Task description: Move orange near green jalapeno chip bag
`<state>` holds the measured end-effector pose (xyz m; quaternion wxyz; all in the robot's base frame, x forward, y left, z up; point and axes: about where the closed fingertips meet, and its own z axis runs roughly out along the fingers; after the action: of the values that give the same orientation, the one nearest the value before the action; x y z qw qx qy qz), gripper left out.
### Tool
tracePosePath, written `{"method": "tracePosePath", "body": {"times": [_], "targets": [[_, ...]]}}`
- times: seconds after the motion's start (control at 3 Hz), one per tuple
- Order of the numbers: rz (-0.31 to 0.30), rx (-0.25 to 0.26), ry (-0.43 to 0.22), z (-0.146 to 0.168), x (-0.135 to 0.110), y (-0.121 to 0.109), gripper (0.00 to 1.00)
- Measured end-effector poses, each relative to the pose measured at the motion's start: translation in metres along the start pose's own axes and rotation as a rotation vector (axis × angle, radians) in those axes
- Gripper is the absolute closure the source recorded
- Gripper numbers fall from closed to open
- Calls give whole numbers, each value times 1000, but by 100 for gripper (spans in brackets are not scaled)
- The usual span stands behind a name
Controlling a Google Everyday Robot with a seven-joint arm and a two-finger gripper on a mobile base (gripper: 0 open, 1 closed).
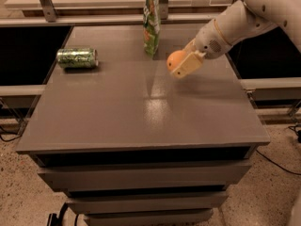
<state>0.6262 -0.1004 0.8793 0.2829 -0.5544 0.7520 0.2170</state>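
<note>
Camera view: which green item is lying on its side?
The green drink can near the left edge; it lies on its side. The green jalapeno chip bag stands upright at the back, with the gripper holding the orange just to its right.

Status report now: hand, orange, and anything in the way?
Hand shut on orange, over table back right. Orange just right of bag, not touching. Nothing between them; can lies far left.
</note>
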Motion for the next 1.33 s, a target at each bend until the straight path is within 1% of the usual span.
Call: {"method": "tracePosePath", "body": {"times": [0.33,0.67,1.0,1.33], "targets": [[-16,82,-121,-17,-38,-43,100],[-36,226,-258,-30,-72,-90,100],[-36,225,-258,-30,-72,-90,100],[-26,251,-286,-28,-61,-88,100]]}}
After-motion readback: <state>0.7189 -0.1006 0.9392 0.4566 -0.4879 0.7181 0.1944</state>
